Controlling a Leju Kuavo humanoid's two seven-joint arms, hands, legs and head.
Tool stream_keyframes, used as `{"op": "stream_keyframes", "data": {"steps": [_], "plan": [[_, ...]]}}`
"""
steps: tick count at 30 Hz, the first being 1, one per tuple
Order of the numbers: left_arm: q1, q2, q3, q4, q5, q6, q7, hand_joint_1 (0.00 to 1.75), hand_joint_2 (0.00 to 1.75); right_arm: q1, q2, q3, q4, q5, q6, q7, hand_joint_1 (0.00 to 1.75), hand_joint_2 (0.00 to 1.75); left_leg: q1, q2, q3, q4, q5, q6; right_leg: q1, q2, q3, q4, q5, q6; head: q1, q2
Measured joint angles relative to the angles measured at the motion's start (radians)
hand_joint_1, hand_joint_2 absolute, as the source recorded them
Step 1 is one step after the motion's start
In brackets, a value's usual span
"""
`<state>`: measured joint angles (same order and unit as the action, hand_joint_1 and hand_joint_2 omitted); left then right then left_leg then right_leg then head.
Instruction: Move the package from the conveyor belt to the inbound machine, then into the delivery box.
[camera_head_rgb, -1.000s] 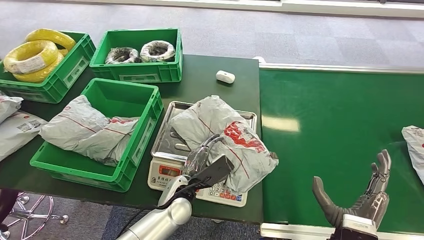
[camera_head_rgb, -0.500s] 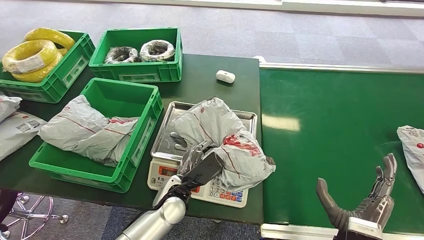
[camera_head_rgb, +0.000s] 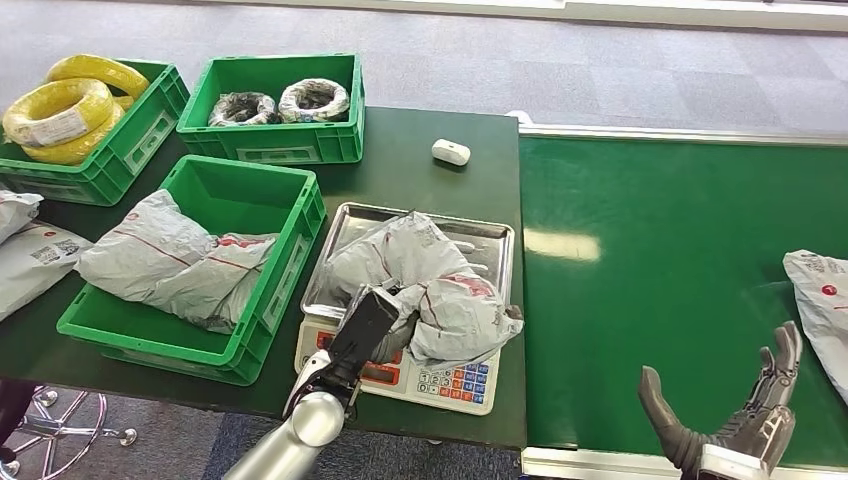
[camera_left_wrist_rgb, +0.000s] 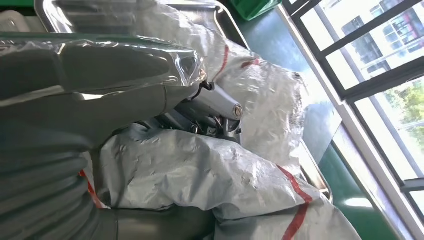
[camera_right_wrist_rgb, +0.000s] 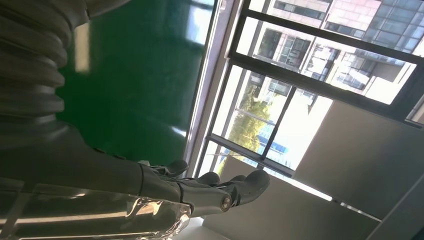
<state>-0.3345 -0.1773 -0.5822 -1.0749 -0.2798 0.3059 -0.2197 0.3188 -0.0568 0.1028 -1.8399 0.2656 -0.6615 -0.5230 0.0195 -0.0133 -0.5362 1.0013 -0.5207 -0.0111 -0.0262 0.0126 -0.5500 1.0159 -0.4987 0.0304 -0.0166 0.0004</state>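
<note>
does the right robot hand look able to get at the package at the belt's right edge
Probably yes: the right robot hand is open over the belt, and bare belt lies between it and the package just beyond; nothing blocks the way.

Your dark green surface (camera_head_rgb: 420, 185) carries three green crates. Far left crate (camera_head_rgb: 120, 150): yellow cable coils. Far middle crate (camera_head_rgb: 285, 140): two wrapped coils. Near crate (camera_head_rgb: 270, 270): one grey mailer bag. Just beside the near crate, toward the belt, sits the weighing scale (camera_head_rgb: 440, 380) at your surface's near edge. A small white device (camera_head_rgb: 451, 153) lies near the far edge. Two grey parcels (camera_head_rgb: 30, 250) rest at the left edge. The green conveyor belt (camera_head_rgb: 660, 260) adjoins on the right, with a grey package (camera_head_rgb: 820, 300) at its right end.
</note>
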Motion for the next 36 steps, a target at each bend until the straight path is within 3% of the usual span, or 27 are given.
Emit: {"op": "stream_keyframes", "data": {"steps": [5,11,17,23,24,28,32,36], "plan": [[0.013,0.021,0.007,-0.051,0.016,0.038,-0.025,1.75,1.75,0.004,-0.004,0.0,0.0,-0.009,-0.007,-0.001,0.0,1.75,0.0,0.0,-0.001,0.0,0.0,0.0,0.0,0.0,-0.001,0.0,0.0,0.0,0.0,0.0],[0.023,0.093,0.065,-0.216,0.017,0.108,-0.031,1.75,1.75,0.015,-0.024,0.0,0.0,-0.036,-0.012,-0.013,0.0,1.75,0.0,0.0,-0.003,0.0,0.0,0.0,0.0,0.0,-0.003,0.0,0.0,0.0,0.0,0.0],[0.05,0.17,0.202,-0.451,-0.024,0.121,0.006,1.75,1.75,0.005,-0.038,0.005,0.01,-0.032,0.009,-0.015,0.0,1.75,0.0,0.0,-0.004,0.0,0.0,0.0,0.001,0.0,-0.004,0.001,0.0,0.0,0.0,0.0],[0.071,0.206,0.354,-0.587,-0.06,0.12,0.043,1.75,1.75,-0.025,-0.04,0.012,0.026,-0.02,0.033,-0.002,0.0,1.75,0.0,0.0,-0.004,0.0,0.0,0.0,0.0,0.0,-0.004,0.001,0.0,0.0,0.0,0.0],[0.072,0.211,0.378,-0.595,-0.063,0.118,0.062,1.67,1.75,-0.031,-0.041,0.014,0.029,-0.017,0.04,0.002,0.0,1.75,0.0,0.0,-0.004,0.0,0.0,0.0,0.0,0.0,-0.004,0.001,0.0,0.0,0.0,0.0],[0.07,0.237,0.492,-0.575,-0.083,0.101,0.128,0.05,1.75,-0.057,-0.043,0.016,0.043,-0.012,0.066,0.019,0.0,1.75,0.0,0.002,-0.004,0.0,0.0,0.0,0.0,0.001,-0.004,0.001,0.0,0.0,0.0,0.0],[0.069,0.25,0.616,-0.484,-0.107,0.088,0.13,0.0,1.75,-0.083,-0.047,0.019,0.062,-0.01,0.078,0.031,0.0,1.75,0.001,0.001,-0.004,0.0,0.001,-0.001,0.001,0.001,-0.005,0.001,0.0,0.0,0.0,0.0],[0.071,0.25,0.671,-0.397,-0.143,0.07,0.13,0.0,1.75,-0.092,-0.056,0.023,0.079,-0.014,0.077,0.033,0.0,1.75,0.0,0.001,-0.004,0.0,0.001,-0.001,0.0,0.001,-0.005,0.001,0.0,0.0,0.001,0.0]]}}
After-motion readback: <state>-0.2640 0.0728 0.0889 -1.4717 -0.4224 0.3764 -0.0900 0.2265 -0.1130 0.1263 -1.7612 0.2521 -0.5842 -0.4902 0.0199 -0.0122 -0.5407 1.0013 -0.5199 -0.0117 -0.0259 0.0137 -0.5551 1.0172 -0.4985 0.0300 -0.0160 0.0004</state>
